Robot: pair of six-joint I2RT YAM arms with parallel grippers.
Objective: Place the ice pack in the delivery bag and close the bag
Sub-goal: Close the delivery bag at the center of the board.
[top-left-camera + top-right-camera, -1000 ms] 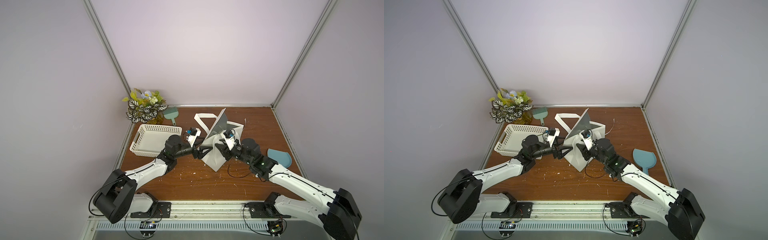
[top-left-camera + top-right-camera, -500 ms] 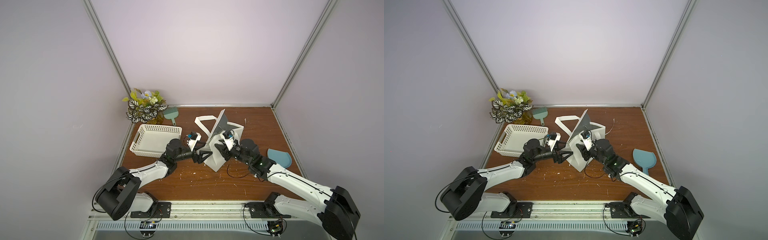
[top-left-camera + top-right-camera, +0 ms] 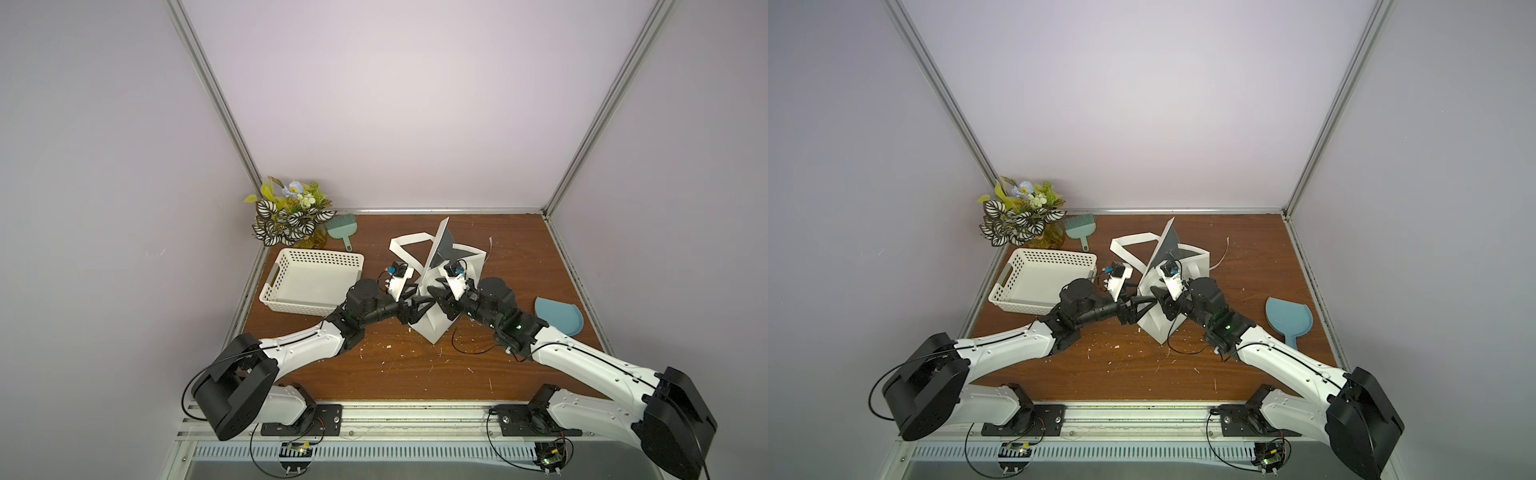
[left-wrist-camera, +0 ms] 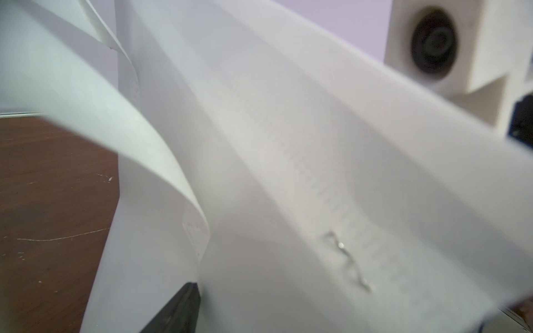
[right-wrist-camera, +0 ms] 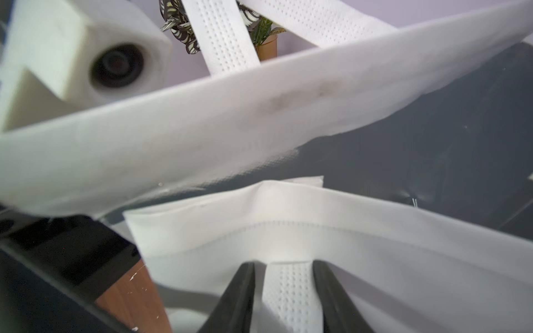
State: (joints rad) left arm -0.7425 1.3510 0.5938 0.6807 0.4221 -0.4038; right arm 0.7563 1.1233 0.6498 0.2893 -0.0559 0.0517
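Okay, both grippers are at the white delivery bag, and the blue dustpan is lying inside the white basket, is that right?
Not quite. The left gripper and right gripper are at the delivery bag, but the blue dustpan lies on the table, to the right of the bag. It is not in the white basket, which looks empty. Both top views show it.

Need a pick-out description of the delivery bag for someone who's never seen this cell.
On the brown wooden table, look mid-table, just right of the white perforated basket in both top views. The delivery bag stands there, white fabric with a loop handle flopped beside it. Unlike the rigid, holed basket, it is soft-sided, with a raised flap showing grey lining.
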